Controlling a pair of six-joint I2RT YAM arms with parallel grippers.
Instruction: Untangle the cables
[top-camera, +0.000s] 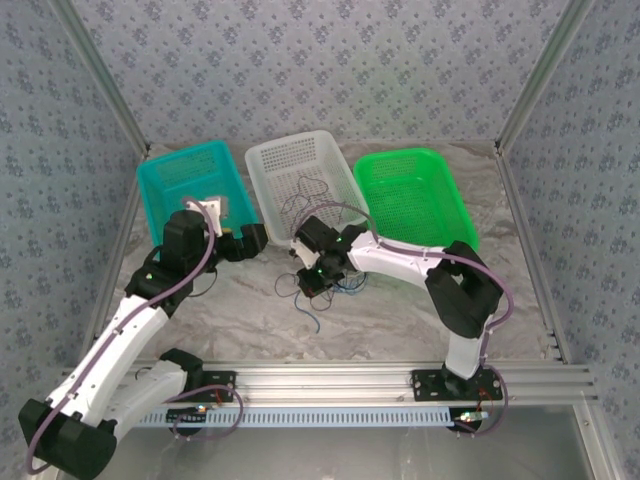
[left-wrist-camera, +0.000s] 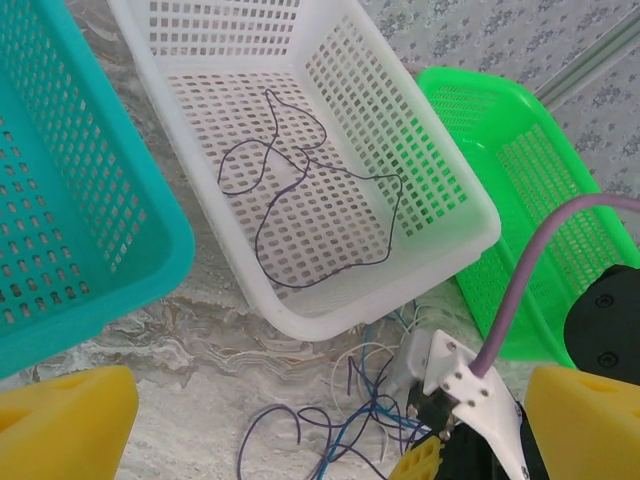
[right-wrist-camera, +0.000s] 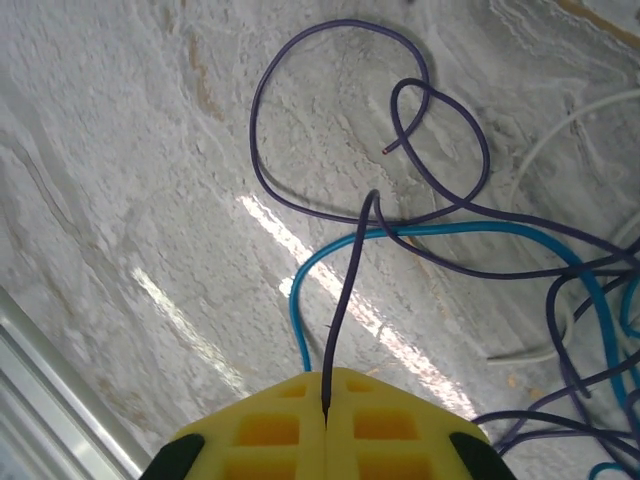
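Just beside white basket rim (left-wrist-camera: 330, 325), cables (right-wrist-camera: 342, 300), perhaps touching

— What's your worktop (right-wrist-camera: 120, 180) made of?
— Marble-patterned, smooth, with a glossy streak of glare. Your white basket (left-wrist-camera: 340, 310), teal basket (left-wrist-camera: 160, 250) and green basket (left-wrist-camera: 540, 180) are shiny perforated plastic.
— And the cables (right-wrist-camera: 338, 310)?
— Smooth, faintly glossy sheathing. Your right gripper (right-wrist-camera: 327, 390) has matt yellow moulded jaws.

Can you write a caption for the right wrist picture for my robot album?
The right tool shut on a dark purple cable that crosses a blue cable on the marbled table.
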